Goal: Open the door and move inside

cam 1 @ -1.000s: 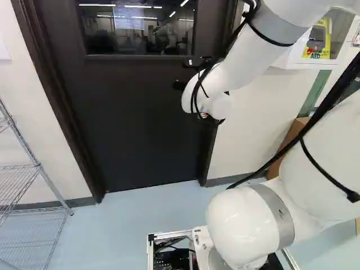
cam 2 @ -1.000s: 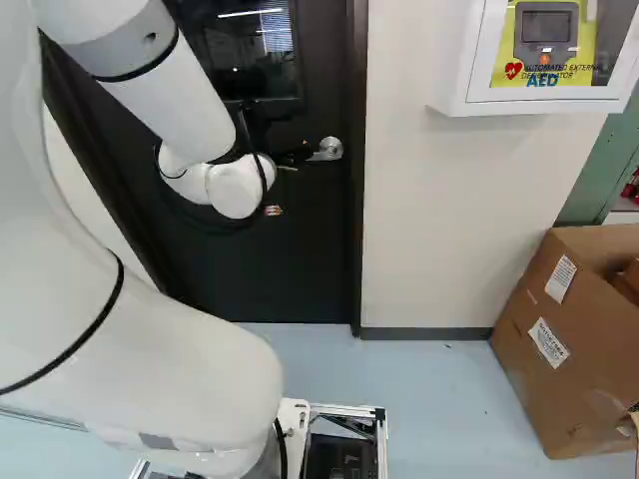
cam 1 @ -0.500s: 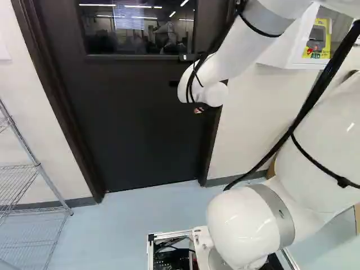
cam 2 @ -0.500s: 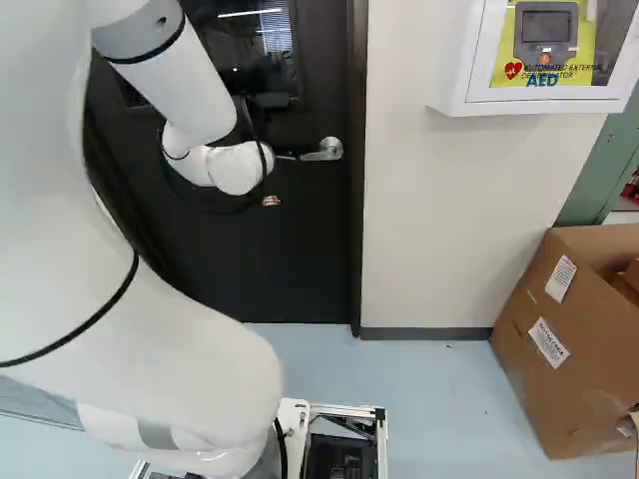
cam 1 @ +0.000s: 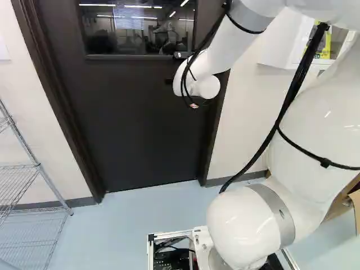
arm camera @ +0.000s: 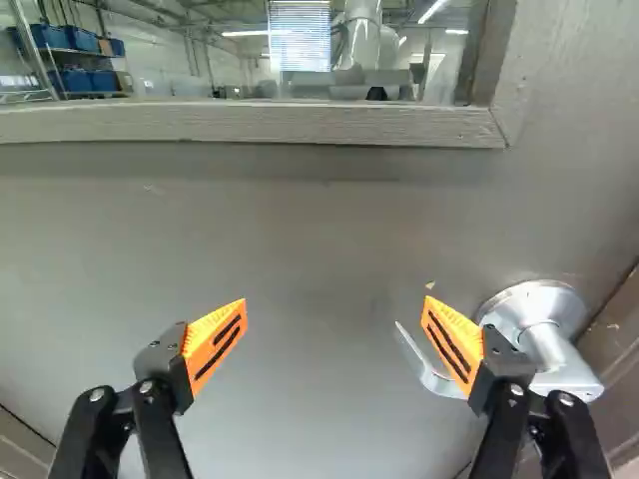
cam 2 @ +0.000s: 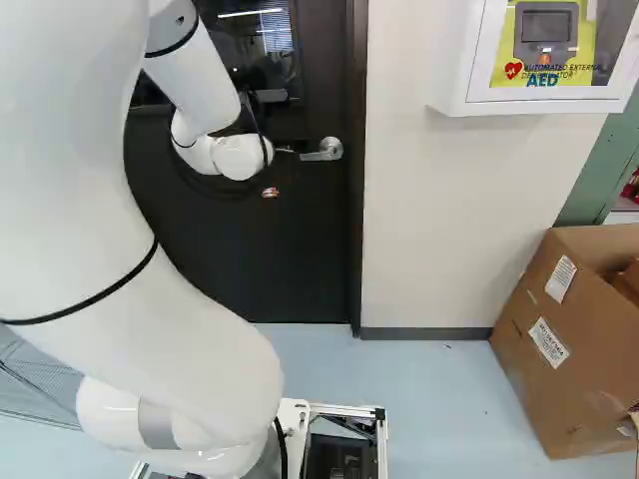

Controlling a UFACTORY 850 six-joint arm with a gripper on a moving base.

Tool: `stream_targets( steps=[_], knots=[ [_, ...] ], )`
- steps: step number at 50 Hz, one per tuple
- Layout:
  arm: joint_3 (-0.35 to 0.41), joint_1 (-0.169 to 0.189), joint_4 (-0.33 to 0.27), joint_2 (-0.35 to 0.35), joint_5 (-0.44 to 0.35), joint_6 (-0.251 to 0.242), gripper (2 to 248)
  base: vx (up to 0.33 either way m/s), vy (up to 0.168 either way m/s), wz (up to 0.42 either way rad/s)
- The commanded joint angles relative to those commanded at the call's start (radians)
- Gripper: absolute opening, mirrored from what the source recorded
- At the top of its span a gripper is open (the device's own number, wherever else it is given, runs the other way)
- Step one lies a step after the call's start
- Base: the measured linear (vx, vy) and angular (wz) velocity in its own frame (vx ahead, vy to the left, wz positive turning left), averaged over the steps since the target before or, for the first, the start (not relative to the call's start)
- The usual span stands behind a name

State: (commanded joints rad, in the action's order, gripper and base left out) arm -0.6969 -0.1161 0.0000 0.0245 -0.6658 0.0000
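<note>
In front of the closed door [cam 1: 140, 124], the gripper [cam 2: 271, 193] now shows higher, near the metal handle [cam 2: 329, 150], its fingers wide apart and holding nothing.

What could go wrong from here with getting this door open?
The open pincer isn't centred on the lever handle: only the lever's tip shows in the gap, so closing now might miss or catch just that tip. One orange pad overlaps the lever in view, so advancing might knock it. And the door looks shut, so driving forward would probably ram it.
</note>
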Motion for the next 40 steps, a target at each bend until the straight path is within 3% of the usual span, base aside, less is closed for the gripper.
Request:
stream_targets(
  steps=[40],
  knots=[
    [0.068,0.002,0.0,-0.022,0.0,0.0,247,0.0,0.0,0.0]
  ],
)
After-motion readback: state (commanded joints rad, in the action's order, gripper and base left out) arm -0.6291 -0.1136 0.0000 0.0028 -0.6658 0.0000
